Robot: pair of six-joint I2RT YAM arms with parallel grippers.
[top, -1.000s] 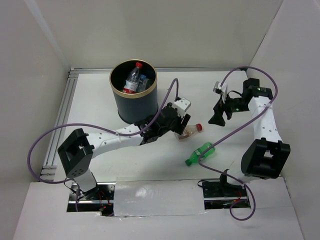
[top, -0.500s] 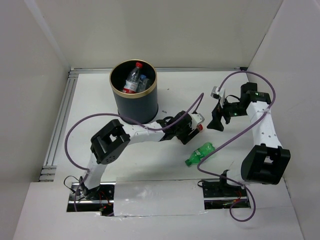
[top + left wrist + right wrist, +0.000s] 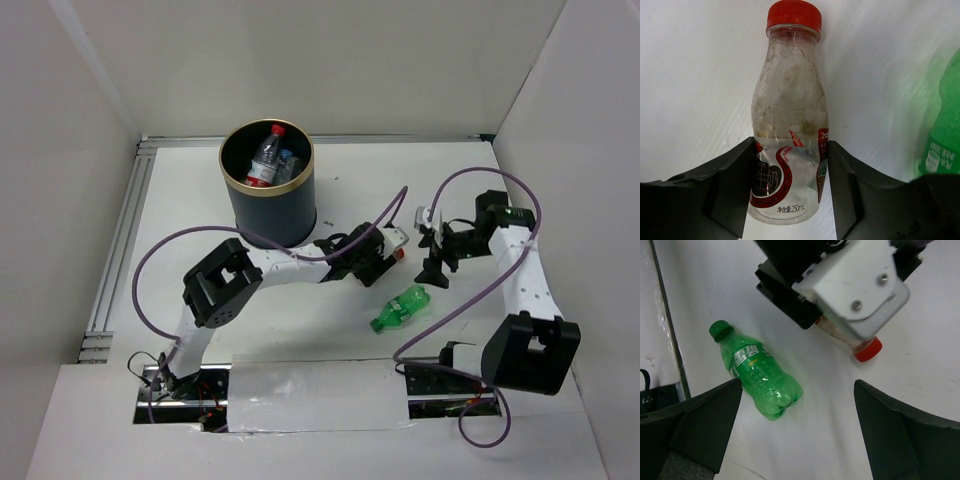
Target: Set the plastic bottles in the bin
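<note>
A clear bottle with a red cap and red label lies on the white table, its cap showing in the top view. My left gripper has its jaws pressed against both sides of that bottle's label; in the top view the left gripper is low on the table. A green bottle lies just in front of it, and it shows in the right wrist view. My right gripper hangs open and empty above the table, right of both bottles. The dark bin stands at the back left.
Inside the bin lie a clear red-capped bottle and a blue-labelled one. White walls close in the table at the back and right. A metal rail runs along the left edge. A purple cable loops over the table by each arm.
My left arm has stretched out and dropped to the red-capped bottle, with the jaws now around it. My right gripper has moved nearer and lower, toward the green bottle.
</note>
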